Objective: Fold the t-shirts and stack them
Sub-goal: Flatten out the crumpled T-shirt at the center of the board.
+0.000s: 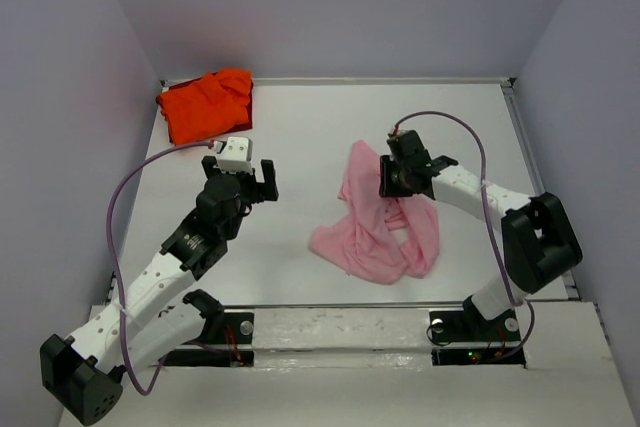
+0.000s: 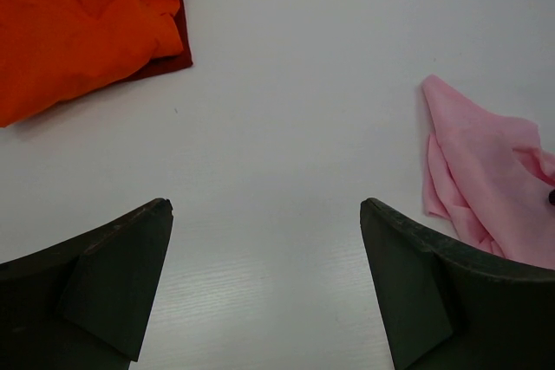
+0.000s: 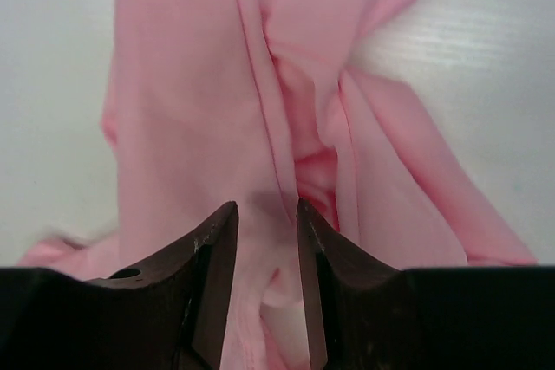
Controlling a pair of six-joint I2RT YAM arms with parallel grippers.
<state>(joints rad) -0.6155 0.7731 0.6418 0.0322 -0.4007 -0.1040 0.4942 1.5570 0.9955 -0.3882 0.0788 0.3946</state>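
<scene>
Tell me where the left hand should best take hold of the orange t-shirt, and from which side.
Probably its near right edge, approached from above on the near side: the orange t-shirt lies in a loosely folded packet, its folds stack up there, and that edge faces the open left hand.

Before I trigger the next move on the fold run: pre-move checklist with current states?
1. Left gripper open and empty: ok.
2. Right gripper on the pink t-shirt, a fold between its jaws: ok.
3. Right grip closed on that fold: cannot tell.
4. Pink t-shirt spread flat: not ok, crumpled.
5. Orange t-shirt folded: ok, roughly folded in the far left corner of the table.
</scene>
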